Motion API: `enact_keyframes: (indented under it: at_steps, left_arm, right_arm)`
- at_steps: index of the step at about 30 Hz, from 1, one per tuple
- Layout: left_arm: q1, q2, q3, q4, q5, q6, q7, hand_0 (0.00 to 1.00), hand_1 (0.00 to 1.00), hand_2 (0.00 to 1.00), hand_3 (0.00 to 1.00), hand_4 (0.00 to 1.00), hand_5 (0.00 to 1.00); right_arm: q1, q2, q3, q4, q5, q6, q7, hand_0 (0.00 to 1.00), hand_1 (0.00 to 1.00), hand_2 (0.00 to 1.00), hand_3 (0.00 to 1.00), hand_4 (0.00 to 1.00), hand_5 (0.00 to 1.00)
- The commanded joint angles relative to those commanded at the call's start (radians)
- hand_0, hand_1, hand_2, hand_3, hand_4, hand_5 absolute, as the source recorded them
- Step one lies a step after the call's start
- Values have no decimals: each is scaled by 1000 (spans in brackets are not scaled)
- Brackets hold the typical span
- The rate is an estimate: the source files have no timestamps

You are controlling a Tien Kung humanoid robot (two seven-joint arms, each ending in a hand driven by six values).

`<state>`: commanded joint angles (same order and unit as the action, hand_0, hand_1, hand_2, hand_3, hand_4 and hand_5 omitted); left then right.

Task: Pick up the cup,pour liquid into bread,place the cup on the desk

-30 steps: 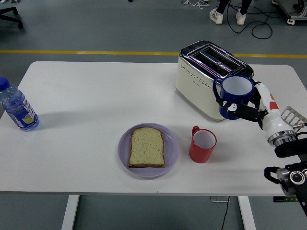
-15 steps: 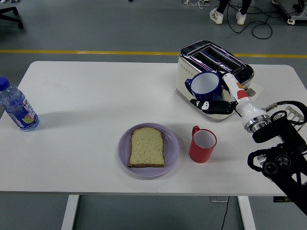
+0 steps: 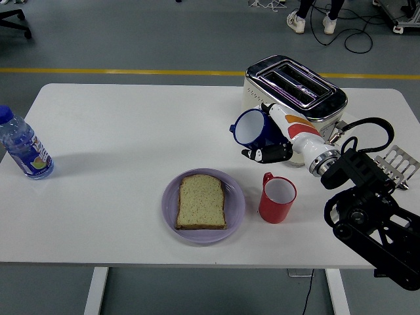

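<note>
My right hand (image 3: 269,141) is shut on a blue cup (image 3: 251,128) with a white inside. It holds the cup in the air, tilted with its mouth toward the left, above the table between the toaster and the plate. A slice of bread (image 3: 201,201) lies flat on a lilac plate (image 3: 170,197) near the front middle of the table, below and left of the cup. No liquid is visible. The left arm is out of view.
A red cup (image 3: 277,199) stands upright just right of the plate, in front of my right hand. A cream and chrome toaster (image 3: 289,92) stands behind the hand. A water bottle (image 3: 23,148) stands at the far left edge. A metal rack (image 3: 399,163) lies at the right edge.
My right arm has carried the blue cup leftward from in front of the toaster's right end toward the plate, and the cup has tipped further to the left.
</note>
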<state>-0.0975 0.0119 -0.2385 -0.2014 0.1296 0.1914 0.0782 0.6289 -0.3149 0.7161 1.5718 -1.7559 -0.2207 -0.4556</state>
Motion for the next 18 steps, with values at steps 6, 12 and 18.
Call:
enact_keyframes:
  at_steps: [6,12,18]
  left_arm:
    - [2,1,2,0,-2,0,0,633,641,652,504,240,864]
    - [7,0,8,0,-6,0,0,633,641,651,503,240,861]
    - [12,0,12,0,-11,0,0,633,641,650,503,240,861]
  right_arm:
    - [70,-14,-72,-19,-58,55,-43,371,374,549,562,625,2]
    - [127,-23,-156,-35,-102,103,-72,384,379,549,563,623,2]
    - [166,-28,-205,-42,-139,135,-87,391,381,551,563,615,2]
